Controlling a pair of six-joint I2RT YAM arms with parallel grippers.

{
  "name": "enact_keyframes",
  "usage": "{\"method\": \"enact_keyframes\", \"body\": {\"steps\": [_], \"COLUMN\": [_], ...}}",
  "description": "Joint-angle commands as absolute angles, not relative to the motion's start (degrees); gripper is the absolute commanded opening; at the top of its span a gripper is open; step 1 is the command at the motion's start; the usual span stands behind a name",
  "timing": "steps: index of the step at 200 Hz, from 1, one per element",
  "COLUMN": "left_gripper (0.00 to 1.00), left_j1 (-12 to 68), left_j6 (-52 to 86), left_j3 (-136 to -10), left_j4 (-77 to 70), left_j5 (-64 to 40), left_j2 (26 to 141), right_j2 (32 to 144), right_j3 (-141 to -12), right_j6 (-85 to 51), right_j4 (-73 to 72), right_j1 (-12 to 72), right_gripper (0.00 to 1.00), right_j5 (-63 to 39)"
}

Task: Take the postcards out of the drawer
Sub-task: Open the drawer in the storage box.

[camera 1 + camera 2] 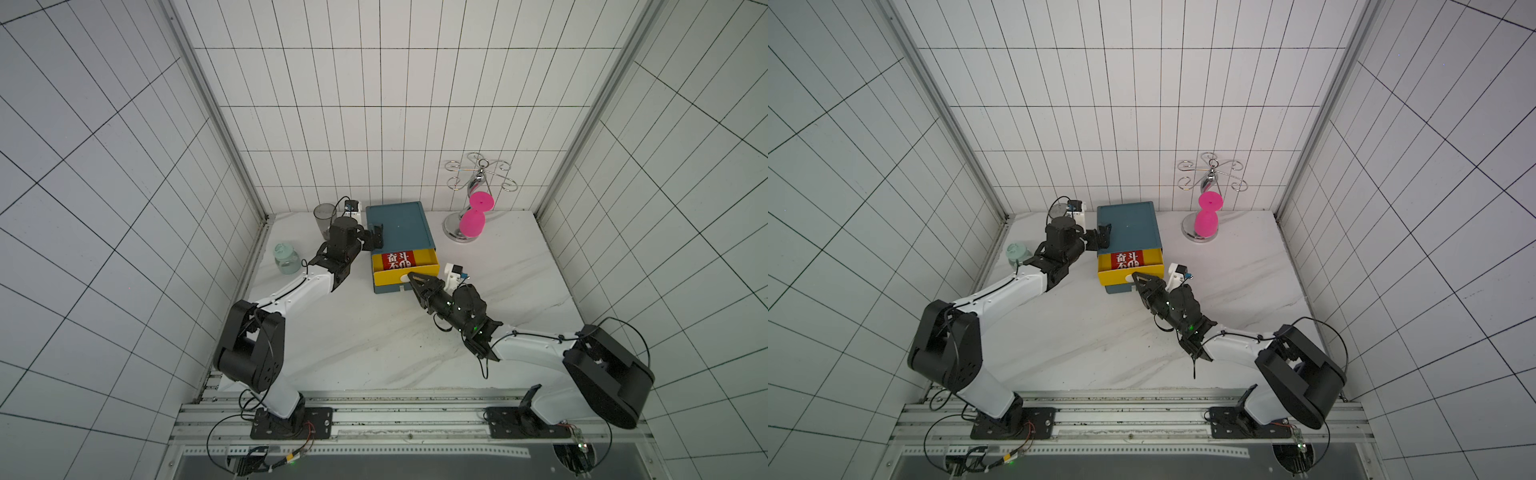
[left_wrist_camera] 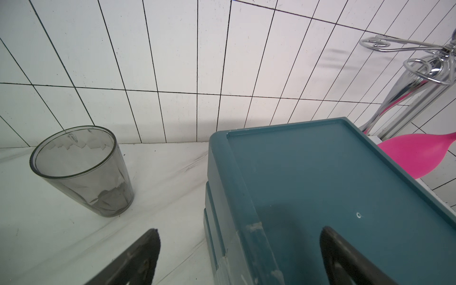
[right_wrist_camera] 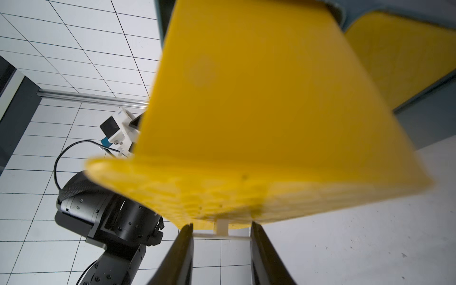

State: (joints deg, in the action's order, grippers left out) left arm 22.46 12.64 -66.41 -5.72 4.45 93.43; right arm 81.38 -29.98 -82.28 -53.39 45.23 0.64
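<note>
On the white marble table [image 1: 374, 332], the right gripper [image 1: 412, 277] reaches in from the near right. Its jaws are drawn narrow and pinch the small white handle [image 3: 222, 225] on the front of the yellow drawer [image 1: 386, 276]. The drawer stands pulled out towards the near side from the front of the teal cabinet [image 1: 399, 226]. The postcards [image 1: 397, 261] lie flat inside it, showing one red face with white lettering; how many are stacked cannot be told. Just beyond, the left gripper [image 1: 377, 237] is spread wide over the cabinet's left top edge, one finger outside the wall and one above the lid. Left of the cabinet stands a mint jar [image 1: 286, 258], and farther back a grey tumbler [image 2: 81, 170]. At the far right a chrome stand [image 1: 478, 178] carries one pink goblet [image 1: 471, 222].
</note>
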Motion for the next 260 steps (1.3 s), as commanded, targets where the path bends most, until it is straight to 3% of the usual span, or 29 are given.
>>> {"method": "enact_keyframes", "body": {"steps": [1, 211, 260], "left_gripper": [0.99, 0.99, 0.99], "left_j1": [22.72, 22.54, 22.57], "left_j6": [12.49, 10.14, 10.92], "left_j3": [-67.44, -70.80, -71.24], "left_j4": [-2.92, -1.02, -0.22], "left_j5": [4.27, 5.38, 5.01], "left_j2": [95.01, 96.42, 95.03], "right_j2": [79.25, 67.07, 66.13], "right_j3": [-26.57, -19.34, -20.03], "right_j6": [-82.20, -83.44, -83.11], "right_j4": [-53.37, -42.93, -39.47], "right_j1": [46.56, 51.42, 51.50], "right_gripper": [0.32, 0.32, 0.51], "right_j5": [2.32, 5.72, 6.06]}}
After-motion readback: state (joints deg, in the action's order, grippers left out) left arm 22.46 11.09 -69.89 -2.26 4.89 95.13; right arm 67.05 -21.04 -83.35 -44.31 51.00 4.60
